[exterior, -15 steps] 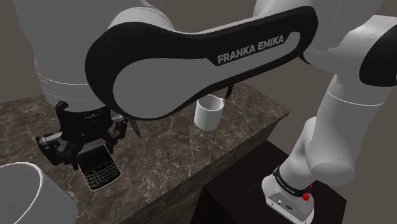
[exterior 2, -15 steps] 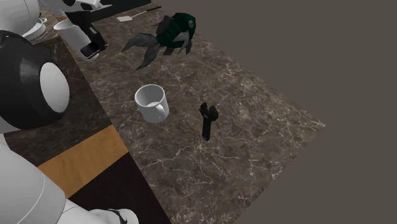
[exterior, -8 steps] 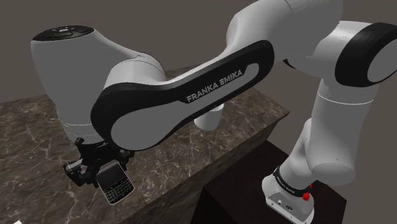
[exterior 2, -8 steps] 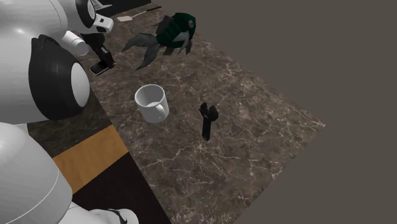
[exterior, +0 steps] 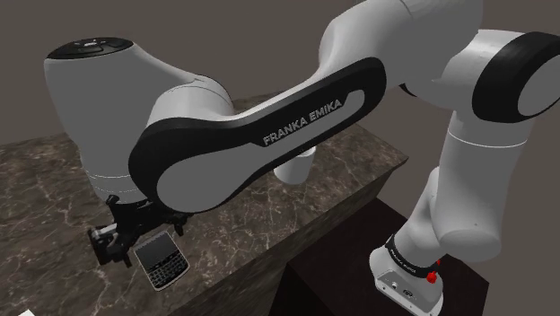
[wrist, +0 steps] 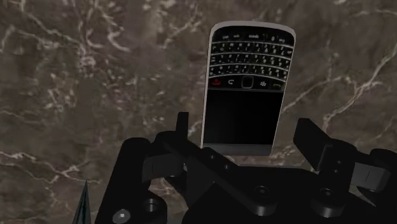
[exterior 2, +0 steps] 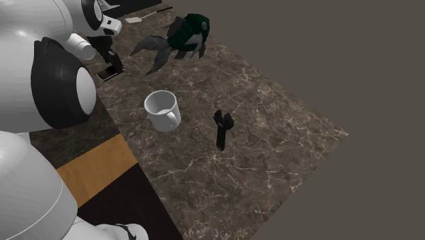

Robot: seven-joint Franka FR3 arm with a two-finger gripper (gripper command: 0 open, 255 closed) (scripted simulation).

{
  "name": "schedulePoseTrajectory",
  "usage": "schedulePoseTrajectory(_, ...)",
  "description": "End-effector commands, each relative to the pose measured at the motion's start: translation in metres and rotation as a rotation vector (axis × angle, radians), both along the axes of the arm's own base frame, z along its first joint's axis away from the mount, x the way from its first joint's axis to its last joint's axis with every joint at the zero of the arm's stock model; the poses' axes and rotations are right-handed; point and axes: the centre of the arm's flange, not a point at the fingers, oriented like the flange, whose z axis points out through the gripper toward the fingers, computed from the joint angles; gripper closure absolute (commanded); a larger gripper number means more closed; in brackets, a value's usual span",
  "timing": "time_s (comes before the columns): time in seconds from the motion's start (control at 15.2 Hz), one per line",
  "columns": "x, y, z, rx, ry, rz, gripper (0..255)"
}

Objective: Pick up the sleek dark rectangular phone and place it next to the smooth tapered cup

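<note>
My gripper point(wrist: 243, 130) is open, its fingers on either side of the phone's point(wrist: 245, 89) screen end without touching it. The phone lies flat near the counter's point(exterior 2: 272, 136) edge on my stand's side, well apart from the cup point(exterior 2: 162, 109). If I close off-centre, it could twist or skid over that edge.

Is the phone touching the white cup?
Apart. The second exterior view shows a stretch of bare counter between the phone and the cup.
</note>
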Motion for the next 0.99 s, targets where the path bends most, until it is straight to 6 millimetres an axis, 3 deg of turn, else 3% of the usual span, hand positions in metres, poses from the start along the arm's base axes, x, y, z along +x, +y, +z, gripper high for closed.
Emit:
schedulePoseTrajectory(0.0,0.000,0.000,0.000,0.000,0.000,0.000,0)
schedulePoseTrajectory(0.13,0.000,0.000,0.000,0.000,0.000,0.000,0)
schedulePoseTrajectory(0.4,0.001,-0.003,0.050,0.000,0.000,0.000,0)
schedulePoseTrajectory(0.92,0.001,-0.003,0.050,0.000,0.000,0.000,0)
